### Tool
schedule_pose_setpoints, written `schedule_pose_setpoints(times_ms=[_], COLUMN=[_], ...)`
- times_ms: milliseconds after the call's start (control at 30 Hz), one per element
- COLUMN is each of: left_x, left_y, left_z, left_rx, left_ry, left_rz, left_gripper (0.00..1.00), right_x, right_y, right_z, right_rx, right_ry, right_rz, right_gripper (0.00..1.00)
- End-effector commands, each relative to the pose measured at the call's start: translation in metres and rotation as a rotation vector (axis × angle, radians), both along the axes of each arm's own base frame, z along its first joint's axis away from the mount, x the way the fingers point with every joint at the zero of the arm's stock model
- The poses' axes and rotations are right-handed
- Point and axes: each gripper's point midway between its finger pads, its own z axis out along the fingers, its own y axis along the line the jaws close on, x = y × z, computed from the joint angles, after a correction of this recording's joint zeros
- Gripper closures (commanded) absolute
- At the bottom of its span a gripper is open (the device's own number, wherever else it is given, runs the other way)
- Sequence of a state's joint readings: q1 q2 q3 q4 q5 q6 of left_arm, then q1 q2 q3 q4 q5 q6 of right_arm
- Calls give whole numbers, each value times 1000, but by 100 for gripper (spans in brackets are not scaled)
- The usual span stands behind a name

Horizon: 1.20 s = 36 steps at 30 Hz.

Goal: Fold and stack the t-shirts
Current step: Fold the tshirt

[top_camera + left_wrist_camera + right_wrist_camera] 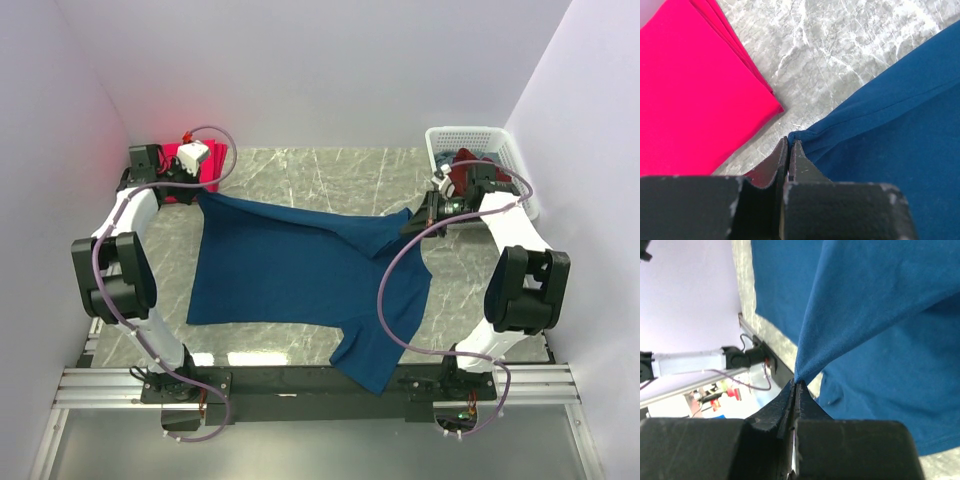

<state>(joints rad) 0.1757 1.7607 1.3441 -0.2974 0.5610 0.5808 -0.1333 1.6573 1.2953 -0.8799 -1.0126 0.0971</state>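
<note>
A navy blue t-shirt (300, 270) lies spread across the marble table, one sleeve hanging over the near edge. My left gripper (199, 192) is shut on its far left corner, pinching the blue t-shirt's hem (805, 137) between the jaws (790, 145). My right gripper (412, 222) is shut on the far right corner and holds it lifted, so the blue t-shirt's cloth (865, 315) drapes from the fingertips (796, 382). Folded pinkish-red t-shirts (690, 95) lie stacked at the far left corner (205, 160). A dark maroon t-shirt (462, 172) sits in the basket.
A white lattice basket (500, 150) stands at the far right corner behind the right arm. Side walls close in on both sides. A black rail (300, 385) runs along the near edge between the arm bases.
</note>
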Motion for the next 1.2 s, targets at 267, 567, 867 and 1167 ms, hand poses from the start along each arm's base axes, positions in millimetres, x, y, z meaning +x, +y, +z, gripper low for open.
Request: schedule_pose_setpoints(times_ms=[267, 567, 867, 1167], left_x=[-12, -57, -84, -99], left_y=[-4, -4, 3, 8], left_z=[29, -8, -59, -96], left_rx=[31, 127, 188, 241], left_ry=[-102, -49, 44, 132], left_rz=[-89, -142, -148, -182], left_gripper=[100, 100, 100, 100], right_x=[-26, -36, -52, -56], right_y=[-2, -15, -16, -23], right_z=[4, -2, -36, -64], right_rx=[21, 50, 38, -17], right_ry=[13, 56, 169, 255], right_rz=[31, 14, 23, 17], right_gripper=[100, 100, 100, 100])
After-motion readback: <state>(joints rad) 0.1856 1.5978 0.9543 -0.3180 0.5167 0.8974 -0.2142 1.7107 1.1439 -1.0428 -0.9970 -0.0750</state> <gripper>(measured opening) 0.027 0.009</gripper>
